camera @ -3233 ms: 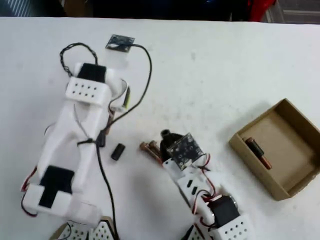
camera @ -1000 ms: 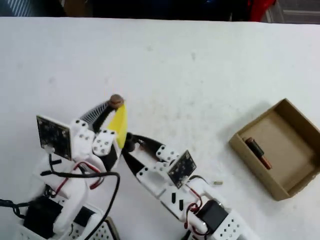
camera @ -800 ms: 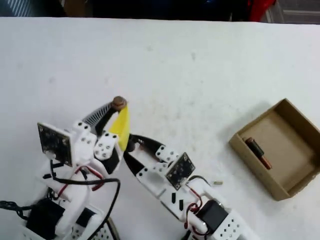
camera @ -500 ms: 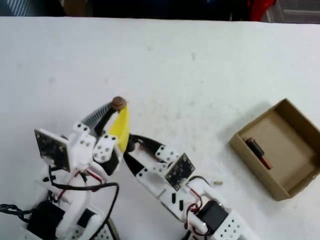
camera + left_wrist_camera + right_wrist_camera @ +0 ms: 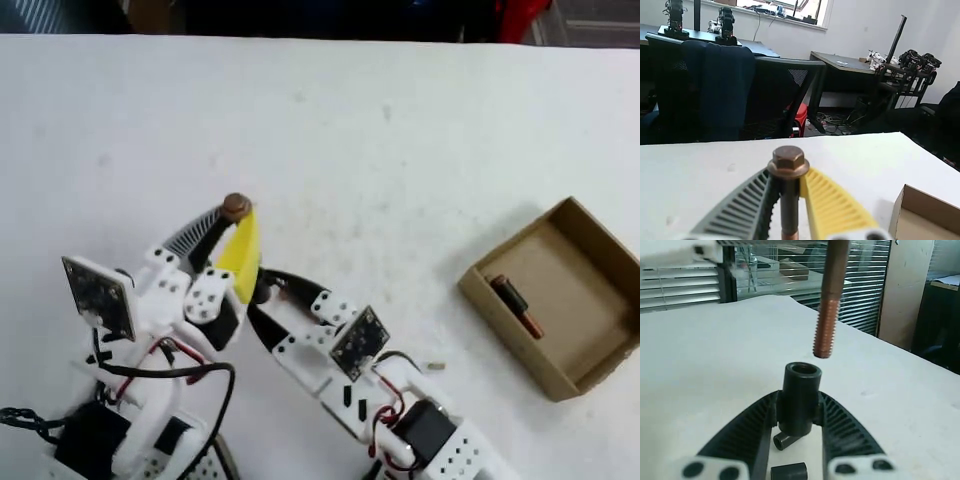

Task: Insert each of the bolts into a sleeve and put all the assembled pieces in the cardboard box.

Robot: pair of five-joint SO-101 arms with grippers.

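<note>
My left gripper (image 5: 232, 216) is shut on a copper bolt (image 5: 236, 206), held upright with its hex head up. In the left wrist view the bolt (image 5: 788, 190) stands between the grey and yellow fingers (image 5: 830, 205). My right gripper (image 5: 262, 291) is shut on a black sleeve (image 5: 801, 396), upright with its bore facing up. The bolt's threaded tip (image 5: 825, 335) hangs just above the sleeve's opening, a little off to one side and apart from it. The cardboard box (image 5: 590, 235) stands at the right with one assembled piece (image 5: 516, 304) inside.
Two loose black sleeves (image 5: 786, 441) (image 5: 792, 472) lie on the table under my right gripper. A small pale bit (image 5: 433, 366) lies beside the right arm. The box corner (image 5: 920, 212) shows in the left wrist view. Chairs and desks stand beyond the table.
3.2 s ago both arms lay low over loose parts; they now hold the bolt and the sleeve. Over the last second the left wrist shifted slightly and the bolt barely moved.
</note>
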